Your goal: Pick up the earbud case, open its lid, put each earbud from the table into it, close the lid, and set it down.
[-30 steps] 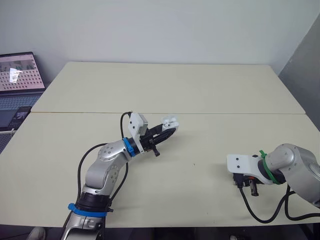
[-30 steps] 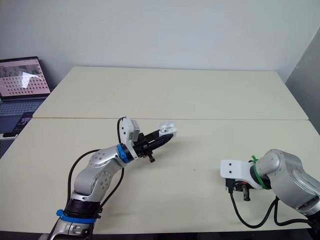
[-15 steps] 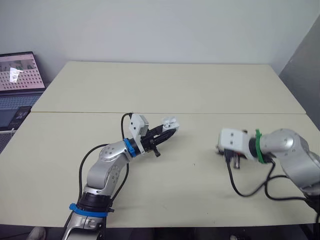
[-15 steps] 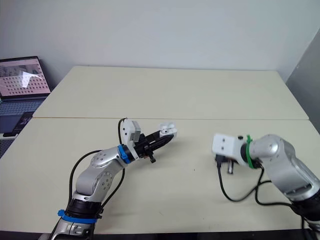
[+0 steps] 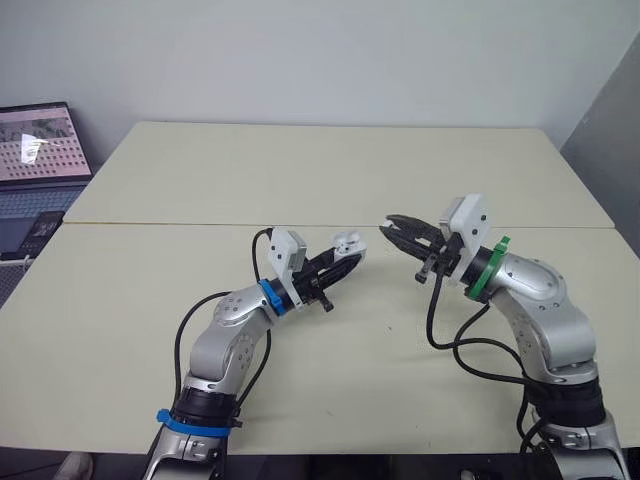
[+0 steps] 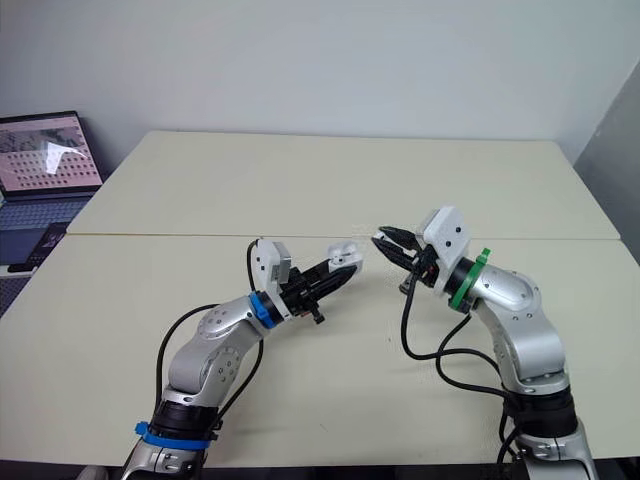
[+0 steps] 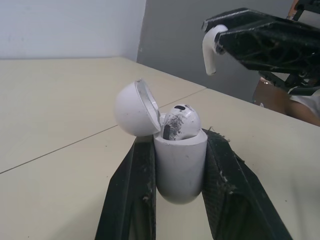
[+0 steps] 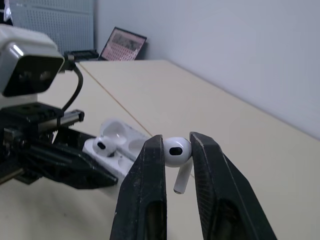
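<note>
The left end effector [image 5: 346, 262] is clamped on the white earbud case [image 5: 347, 244]. Its two black fingers press the opposite sides of the case body and hold it raised off the pale surface [image 5: 300, 170], close to the middle of the head views. The case's lid [image 7: 131, 107] is swung open on its hinge and leans back to one side. One earbud [image 7: 182, 118] is seated in the case, its rounded head poking above the rim, and a second well [image 8: 134, 145] lies next to it. The right end effector [image 5: 392, 223] is in the air at about 3 o'clock from the case, near it but not touching, with its tips aimed toward 9 o'clock at the open case. Its fingers are pinched together on the second earbud [image 8: 177, 150], gripping the round head while the stem hangs free beneath them. The two end effectors face each other tip to tip with a small gap between them. A seam [image 5: 150, 225] crosses the surface from 9 o'clock to 3 o'clock, just beyond both end effectors. An open laptop [image 5: 40, 150] with a lit screen stands off the surface's edge at about 10 o'clock.
</note>
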### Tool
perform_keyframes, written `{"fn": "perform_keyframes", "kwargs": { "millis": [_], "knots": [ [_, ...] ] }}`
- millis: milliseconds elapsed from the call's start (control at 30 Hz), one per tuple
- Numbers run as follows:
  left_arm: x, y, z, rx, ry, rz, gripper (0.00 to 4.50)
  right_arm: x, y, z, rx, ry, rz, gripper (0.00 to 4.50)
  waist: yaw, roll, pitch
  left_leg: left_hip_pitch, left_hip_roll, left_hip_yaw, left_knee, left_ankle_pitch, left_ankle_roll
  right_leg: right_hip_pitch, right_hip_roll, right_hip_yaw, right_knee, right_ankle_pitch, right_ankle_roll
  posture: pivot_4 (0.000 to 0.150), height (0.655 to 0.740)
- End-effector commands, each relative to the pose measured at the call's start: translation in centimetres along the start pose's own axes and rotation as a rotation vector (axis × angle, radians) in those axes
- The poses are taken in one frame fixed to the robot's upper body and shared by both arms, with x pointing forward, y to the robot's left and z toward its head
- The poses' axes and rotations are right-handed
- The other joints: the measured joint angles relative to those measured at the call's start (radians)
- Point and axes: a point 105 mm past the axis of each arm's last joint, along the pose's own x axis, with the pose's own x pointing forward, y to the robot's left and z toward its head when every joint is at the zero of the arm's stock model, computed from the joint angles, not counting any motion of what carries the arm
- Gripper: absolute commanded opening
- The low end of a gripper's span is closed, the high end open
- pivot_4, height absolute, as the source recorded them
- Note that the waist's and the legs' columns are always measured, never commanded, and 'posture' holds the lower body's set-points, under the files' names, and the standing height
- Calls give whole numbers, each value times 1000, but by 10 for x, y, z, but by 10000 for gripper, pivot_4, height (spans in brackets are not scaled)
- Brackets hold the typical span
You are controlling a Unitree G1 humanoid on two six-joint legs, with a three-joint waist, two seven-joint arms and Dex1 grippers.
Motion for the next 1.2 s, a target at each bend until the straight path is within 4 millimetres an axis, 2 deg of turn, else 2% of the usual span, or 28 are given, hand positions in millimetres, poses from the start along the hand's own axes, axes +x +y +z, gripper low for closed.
{"fn": "perform_keyframes", "kwargs": {
  "millis": [33, 267, 533, 1000, 1200],
  "knots": [
    [2, -3, 13, 13, -56, -11, 8010, 7, 16, 14, 68, -115, 31, 3604, -2, 0, 0, 0, 0, 0, 0, 0, 0, 0, 0, 0, 0, 0, 0, 1500, 7400],
    [1, -13, 19, -16, -73, -38, 8010, 13, 30, 10, 124, -140, 48, 3604, -6, 0, 0, 0, 0, 0, 0, 0, 0, 0, 0, 0, 0, 0, 0, 1500, 7400],
    [1, -20, 28, -46, -93, -84, 8010, 14, 30, 4, 130, -132, 33, 3604, -9, 0, 0, 0, 0, 0, 0, 0, 0, 0, 0, 0, 0, 0, 0, 1500, 7400],
    [-2, -24, 24, -74, -108, -115, 8010, 10, 29, -9, 164, -90, 22, 3604, -16, 0, 0, 0, 0, 0, 0, 0, 0, 0, 0, 0, 0, 0, 0, 1500, 7400],
    [-3, -22, 22, -71, -104, -116, 8010, 7, 24, -8, 161, -83, 4, 24865, -17, 0, 0, 0, 0, 0, 0, 0, 0, 0, 0, 0, 0, 0, 0, 1500, 7400]
  ]
}}
